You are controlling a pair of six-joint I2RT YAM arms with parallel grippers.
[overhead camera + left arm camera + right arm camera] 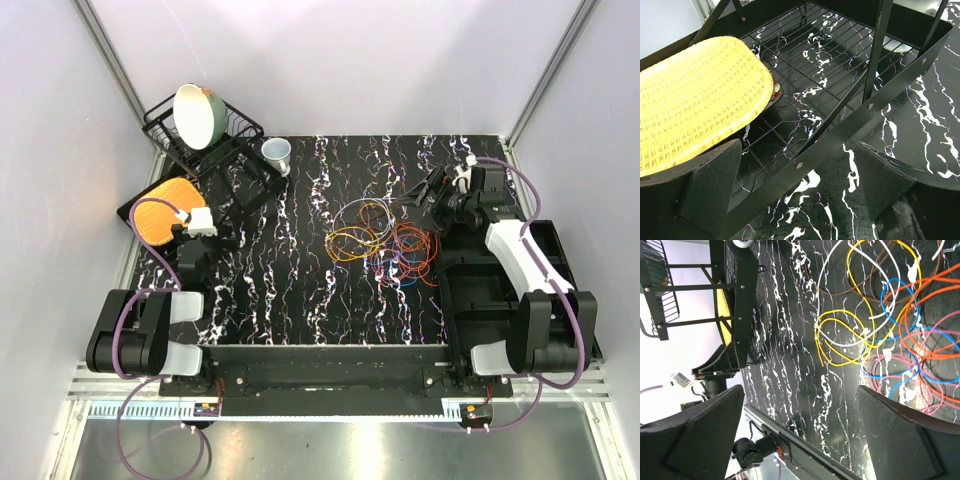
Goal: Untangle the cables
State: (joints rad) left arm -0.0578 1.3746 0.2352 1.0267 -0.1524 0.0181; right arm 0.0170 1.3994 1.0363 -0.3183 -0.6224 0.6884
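From my end the cables (388, 243) are one loose tangled pile lying flat on the black marbled table (280, 290), right of centre. They're thin overlapping loops in orange, red, yellow, pink and blue, plus brown and white strands. The yellow loops (819, 351) poke out at the pile's edge.

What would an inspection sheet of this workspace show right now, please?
Surface: black white-veined tabletop.
Job's things: cables in one tangled heap, orange, yellow, blue, pink loops, right of centre.
Clutter: dish rack holding a bowl, cup beside it, woven mat at far left.
Grippers: left gripper open, empty, by the rack; right gripper open, empty, beside the heap.
Cables: purple hoses, left and right sides.
Surroundings: white walls.
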